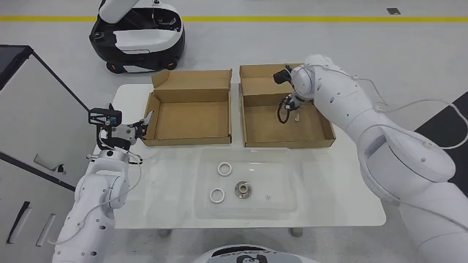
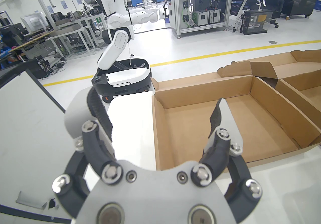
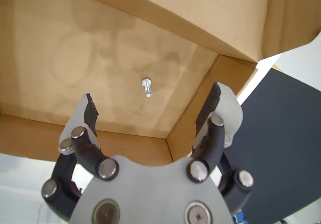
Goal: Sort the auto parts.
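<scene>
Two open cardboard boxes stand side by side at the back of the table: a left box [image 1: 187,120] and a right box [image 1: 287,124]. My right gripper [image 3: 153,102] hangs open above the right box floor [image 3: 75,59], where a small silver bolt [image 3: 146,87] lies, also seen from the top [image 1: 298,117]. My left gripper [image 2: 160,112] is open and holds nothing, at the left box's outer side [image 1: 135,128]. On the table in front lie two white rings [image 1: 225,168] [image 1: 217,195], a metal flanged bearing [image 1: 242,188] and a tiny part [image 1: 268,196].
The white table [image 1: 336,204] has free room at the front right. A parked wheeled robot base [image 1: 139,36] stands on the floor behind the boxes. A dark panel [image 1: 22,66] stands right of the table.
</scene>
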